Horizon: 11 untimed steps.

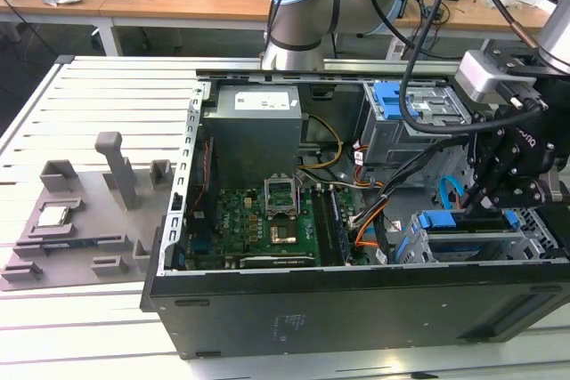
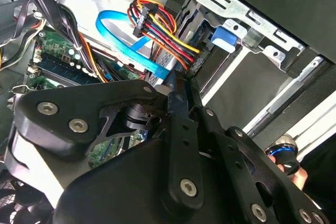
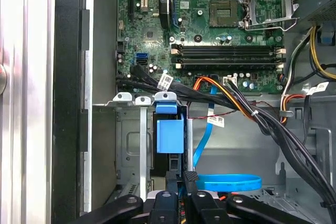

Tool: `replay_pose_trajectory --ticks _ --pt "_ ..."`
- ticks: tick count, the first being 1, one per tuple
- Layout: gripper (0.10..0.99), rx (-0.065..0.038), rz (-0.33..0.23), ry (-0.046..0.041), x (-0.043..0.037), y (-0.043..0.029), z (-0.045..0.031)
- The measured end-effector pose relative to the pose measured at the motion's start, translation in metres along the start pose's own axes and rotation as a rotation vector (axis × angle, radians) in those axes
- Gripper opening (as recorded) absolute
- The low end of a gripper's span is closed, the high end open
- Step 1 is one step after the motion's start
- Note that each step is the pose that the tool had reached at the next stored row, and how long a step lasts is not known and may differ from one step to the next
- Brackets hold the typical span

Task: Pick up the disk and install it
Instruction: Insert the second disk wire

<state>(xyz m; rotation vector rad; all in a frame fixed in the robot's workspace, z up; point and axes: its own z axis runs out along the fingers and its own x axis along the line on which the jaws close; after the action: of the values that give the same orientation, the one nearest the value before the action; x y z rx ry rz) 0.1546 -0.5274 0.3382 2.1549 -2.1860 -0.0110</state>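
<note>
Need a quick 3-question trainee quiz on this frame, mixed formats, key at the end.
1. True or false: the gripper hangs outside the open computer case.
2. The plastic on the disk is: A blue, B red, C green.
3. Fill in: the gripper is at the computer case end on the exterior view's ____.
Key: 1 false; 2 A; 3 right.
</note>
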Motion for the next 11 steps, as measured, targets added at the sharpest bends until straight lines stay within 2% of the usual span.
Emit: replay_pose_trajectory --ticks 3,4,5,6,10,11 --pt "0.161 0.0 0.0 -0.0001 0.0 -0.0001 0.0001" --pt "0.176 0.0 0.0 -0.0003 -0.0001 -0.0001 0.0002" --pt "0.239 0.0 0.0 -0.0002 -0.0001 -0.0001 0.0002" --pt "0.239 0.0 0.0 0.0001 0.0 -0.0001 -0.0003" --pt "0.224 0.0 0.0 0.0003 -0.0038 0.0019 -0.0327" --pt "0.106 0.0 0.0 0.0002 -0.0049 0.0024 -0.041"
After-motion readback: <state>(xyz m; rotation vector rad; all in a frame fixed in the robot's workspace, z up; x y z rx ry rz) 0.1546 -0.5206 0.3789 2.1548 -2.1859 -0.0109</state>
